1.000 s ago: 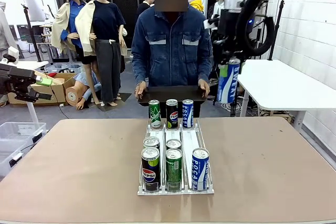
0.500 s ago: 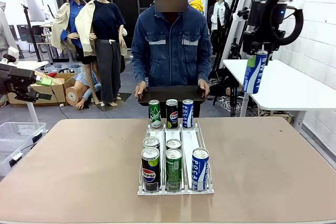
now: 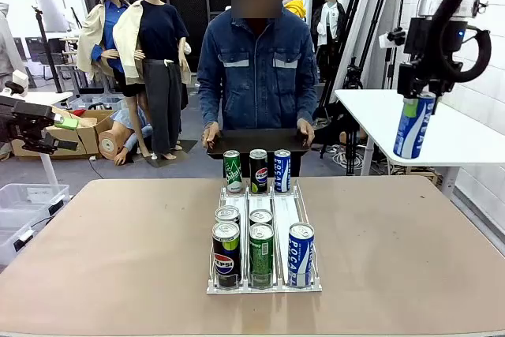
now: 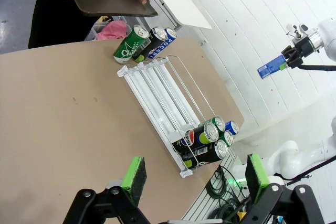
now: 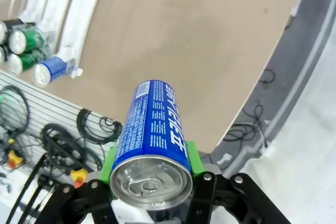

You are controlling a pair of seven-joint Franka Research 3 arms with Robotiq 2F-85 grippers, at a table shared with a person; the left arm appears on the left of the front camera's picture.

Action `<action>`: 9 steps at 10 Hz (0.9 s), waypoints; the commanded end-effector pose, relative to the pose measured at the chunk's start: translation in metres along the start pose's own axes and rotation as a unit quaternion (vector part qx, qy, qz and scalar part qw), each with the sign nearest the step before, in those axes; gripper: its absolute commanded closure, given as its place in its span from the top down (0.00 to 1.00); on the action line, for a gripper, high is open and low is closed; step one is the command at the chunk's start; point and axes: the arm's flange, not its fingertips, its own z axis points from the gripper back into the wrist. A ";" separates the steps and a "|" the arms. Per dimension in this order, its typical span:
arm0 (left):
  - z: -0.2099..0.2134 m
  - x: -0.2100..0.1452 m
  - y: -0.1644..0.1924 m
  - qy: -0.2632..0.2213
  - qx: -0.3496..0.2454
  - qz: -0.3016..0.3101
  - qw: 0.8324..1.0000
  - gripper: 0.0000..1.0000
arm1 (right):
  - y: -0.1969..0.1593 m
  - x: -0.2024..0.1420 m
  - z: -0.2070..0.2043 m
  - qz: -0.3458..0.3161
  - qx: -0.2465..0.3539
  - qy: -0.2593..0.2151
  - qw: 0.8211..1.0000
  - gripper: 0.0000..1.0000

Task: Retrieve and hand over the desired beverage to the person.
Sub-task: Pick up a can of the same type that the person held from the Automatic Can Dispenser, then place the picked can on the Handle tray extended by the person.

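The right gripper (image 3: 417, 99) was held high at the robot's right, well apart from the can rack (image 3: 264, 286), its jaws clamped on the top of a blue can (image 3: 413, 128) hanging nearly upright. The left gripper (image 4: 195, 172) was spread wide above the table (image 3: 110, 234), holding nothing. A dark tray (image 3: 256, 141) was held by the person (image 3: 256, 69) at the far side.
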 end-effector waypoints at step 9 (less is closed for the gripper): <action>0.001 0.000 -0.001 -0.003 -0.002 0.000 1.000 1.00 | -0.008 -0.011 -0.014 0.002 0.011 0.002 1.000 0.00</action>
